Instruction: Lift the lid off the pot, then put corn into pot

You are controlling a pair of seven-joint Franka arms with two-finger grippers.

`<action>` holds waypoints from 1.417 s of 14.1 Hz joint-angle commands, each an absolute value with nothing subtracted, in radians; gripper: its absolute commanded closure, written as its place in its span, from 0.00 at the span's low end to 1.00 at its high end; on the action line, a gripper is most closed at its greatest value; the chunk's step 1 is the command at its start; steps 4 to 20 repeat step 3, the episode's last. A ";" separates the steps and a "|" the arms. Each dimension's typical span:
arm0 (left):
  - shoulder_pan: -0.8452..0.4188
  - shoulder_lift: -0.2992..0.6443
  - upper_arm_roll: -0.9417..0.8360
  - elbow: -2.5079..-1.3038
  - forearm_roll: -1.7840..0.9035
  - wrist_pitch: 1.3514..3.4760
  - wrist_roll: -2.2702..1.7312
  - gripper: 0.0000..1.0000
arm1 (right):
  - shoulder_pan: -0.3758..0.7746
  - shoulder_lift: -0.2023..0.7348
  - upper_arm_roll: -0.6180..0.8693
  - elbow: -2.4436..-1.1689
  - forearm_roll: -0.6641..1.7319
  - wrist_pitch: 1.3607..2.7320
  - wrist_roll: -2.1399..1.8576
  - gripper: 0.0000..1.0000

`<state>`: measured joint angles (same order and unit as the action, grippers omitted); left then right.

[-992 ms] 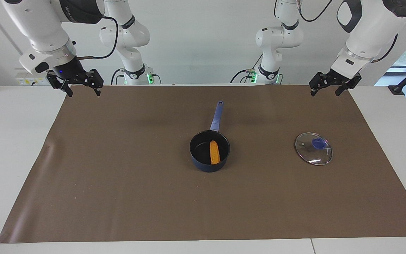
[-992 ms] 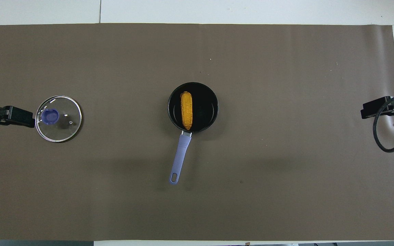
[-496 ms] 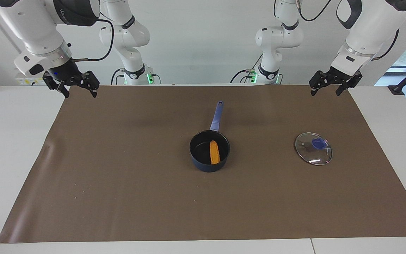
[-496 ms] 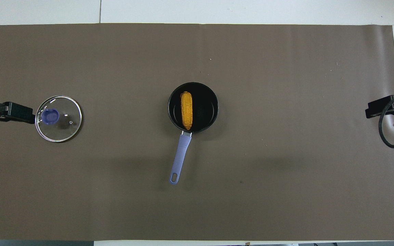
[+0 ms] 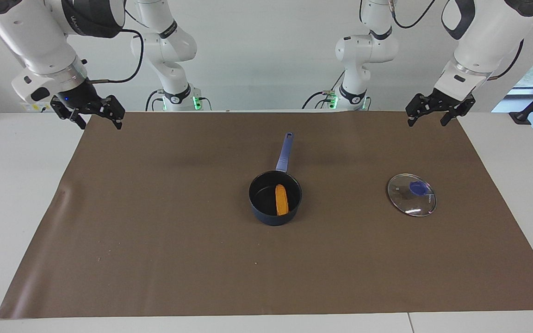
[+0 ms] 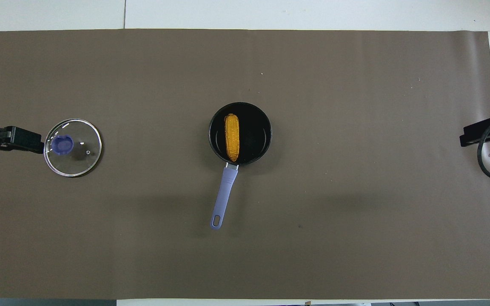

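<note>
The dark blue pot (image 5: 266, 217) stands in the middle of the brown mat, its long handle (image 5: 284, 152) pointing toward the robots. The orange-yellow corn (image 5: 281, 200) lies inside the pot (image 6: 257, 136), along its bottom. The glass lid (image 5: 411, 194) with its blue knob lies flat on the mat toward the left arm's end, well apart from the pot. My left gripper (image 5: 427, 121) hangs open and empty over the mat's edge at that end. My right gripper (image 5: 100, 124) hangs open and empty over the mat's edge at the right arm's end.
The brown mat (image 5: 155, 240) covers most of the white table (image 5: 12, 194). A black cable (image 6: 489, 170) loops from the right arm over the mat's edge. Nothing else lies on the mat besides the pot and lid.
The right gripper has drawn outward toward its end of the table. The left gripper has risen slightly. Pot, corn and lid have not moved.
</note>
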<state>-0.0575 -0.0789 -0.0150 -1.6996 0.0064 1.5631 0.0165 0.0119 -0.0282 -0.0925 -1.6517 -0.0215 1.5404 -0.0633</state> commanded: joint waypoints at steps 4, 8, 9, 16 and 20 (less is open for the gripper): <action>-0.074 -0.072 -0.008 -1.689 0.000 1.560 0.002 0.00 | -0.014 -0.028 -0.087 -1.649 -0.002 1.552 -0.098 0.00; -0.074 -0.072 -0.008 -1.689 0.000 1.560 0.002 0.00 | -0.014 -0.028 -0.087 -1.649 -0.002 1.552 -0.098 0.00; -0.074 -0.072 -0.008 -1.689 0.000 1.560 0.002 0.00 | -0.014 -0.028 -0.087 -1.649 -0.002 1.552 -0.098 0.00; -0.074 -0.072 -0.008 -1.689 0.000 1.560 0.002 0.00 | -0.014 -0.028 -0.087 -1.649 -0.002 1.552 -0.098 0.00; -0.074 -0.072 -0.008 -1.689 0.000 1.560 0.002 0.00 | -0.014 -0.028 -0.087 -1.649 -0.002 1.552 -0.098 0.00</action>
